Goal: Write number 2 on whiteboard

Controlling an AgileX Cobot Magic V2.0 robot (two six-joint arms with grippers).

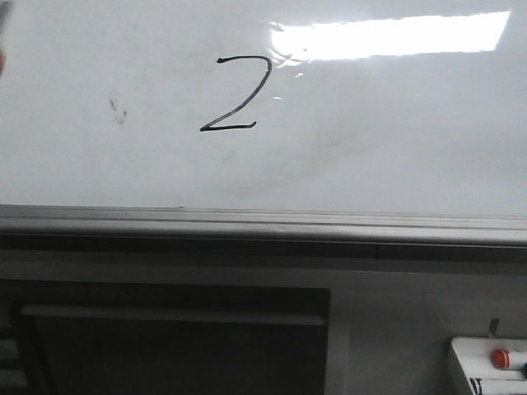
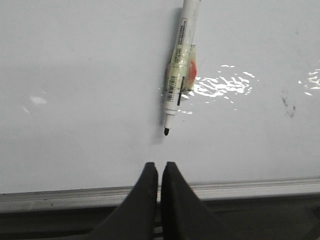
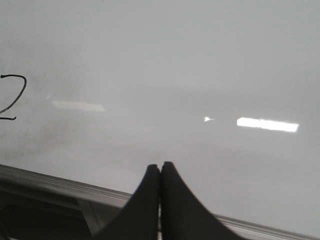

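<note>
number 2 [image 1: 235,95] complete on whiteboard [image 1: 395,148] | marker [image 2: 179,70] lies ahead of left gripper [image 2: 159,167], released | right gripper [image 3: 160,167] well beside digit | both fingers pressed together, empty | nothing left

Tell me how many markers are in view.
1. The marker lies on the whiteboard, uncapped, ahead of the shut left gripper. Others may be hidden.
</note>
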